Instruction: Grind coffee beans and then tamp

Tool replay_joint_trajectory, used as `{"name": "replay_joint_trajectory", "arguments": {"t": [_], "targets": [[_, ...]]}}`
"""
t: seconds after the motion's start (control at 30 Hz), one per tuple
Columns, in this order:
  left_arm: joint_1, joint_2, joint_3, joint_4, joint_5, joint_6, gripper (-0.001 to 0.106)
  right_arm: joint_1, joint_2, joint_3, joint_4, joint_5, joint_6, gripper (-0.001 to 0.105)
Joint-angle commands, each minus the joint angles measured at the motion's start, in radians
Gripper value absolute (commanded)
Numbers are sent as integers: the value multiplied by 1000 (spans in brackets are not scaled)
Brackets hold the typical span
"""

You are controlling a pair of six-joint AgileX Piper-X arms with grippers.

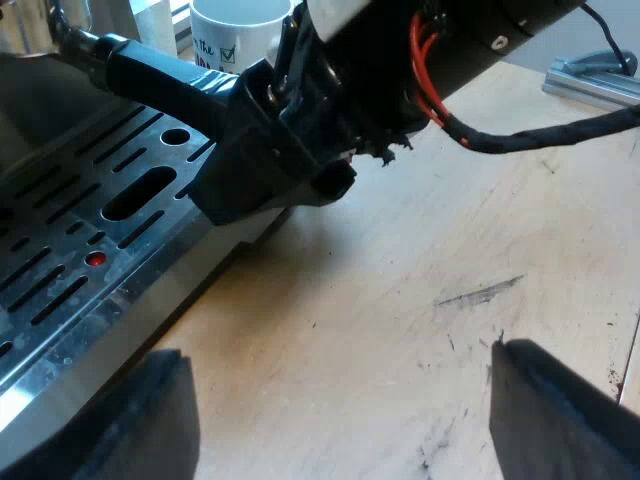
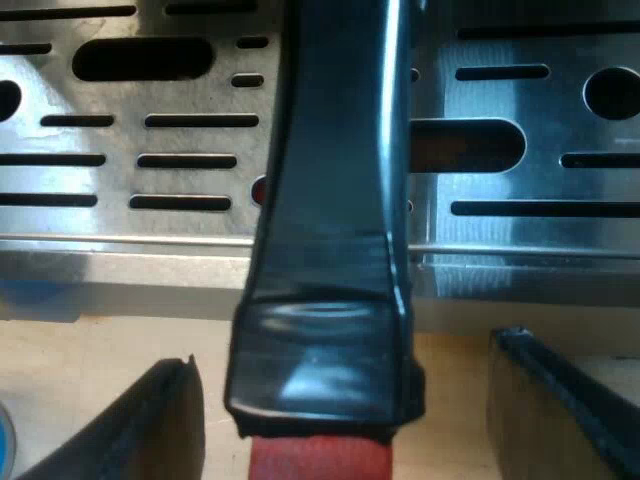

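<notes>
The holder's dark handle (image 2: 330,250) reaches out over the espresso machine's slotted metal drip tray (image 2: 150,215), and its red end (image 2: 318,458) shows nearest the camera. My right gripper (image 2: 345,350) is open, one finger on each side of the handle's end, with a gap on both sides. In the left wrist view the same handle (image 1: 150,72) runs from the machine into the right gripper (image 1: 275,150), above the drip tray's (image 1: 70,300) edge. My left gripper (image 1: 335,350) hangs open over the bare wooden table (image 1: 400,260), holding nothing.
A white mug (image 1: 235,35) with printed marks stands beyond the handle, by the machine. A grey metal bar (image 1: 595,82) lies on the table farther off. A sliver of something blue (image 2: 4,440) shows on the table beside the right gripper's finger.
</notes>
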Motion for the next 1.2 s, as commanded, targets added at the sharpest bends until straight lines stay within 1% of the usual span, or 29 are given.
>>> {"name": "replay_joint_trajectory", "arguments": {"t": [0.03, 0.17, 0.2, 0.23, 0.27, 0.33, 0.43, 0.53, 0.57, 0.97, 1.07, 1.1, 1.2], "targets": [[-3, -1, -2, -9, 14, 5, 64, -4, 8, -5, -13, -3, -6, 62], [-3, -1, -2, -9, 14, 5, 64, -4, 8, -5, -13, -3, -6, 62], [-3, -1, -2, -9, 14, 5, 64, -4, 8, -5, -17, -3, -6, 60], [-3, -1, -2, -9, 14, 5, 64, -4, 8, -5, -19, -3, -6, 54], [-3, -1, -2, -9, 14, 5, 64, -4, 8, -5, -19, -3, -6, 50], [-3, -1, -2, -9, 14, 5, 64, -4, 8, -5, -19, -3, -6, 35], [-3, -1, -2, -9, 14, 5, 64, -4, 8, -5, -19, -3, -6, 22], [-3, -1, -2, -9, 14, 5, 64, -4, 8, -5, -19, -3, -6, 3], [-3, -1, -2, -9, 14, 5, 64, -4, 8, -5, -19, -3, -6, 0], [-3, -1, -2, -9, 14, 5, 64, 4, 8, -5, -19, -3, -6, 0], [-3, -1, -2, -9, 14, 5, 64, 8, 8, -5, -19, -3, -21, 0], [-3, -1, -2, -9, 14, 5, 64, 8, 8, -5, -19, -7, -21, 0], [-3, -1, -2, -9, 14, 5, 64, 8, 6, -5, -15, -76, -21, 0]]}}
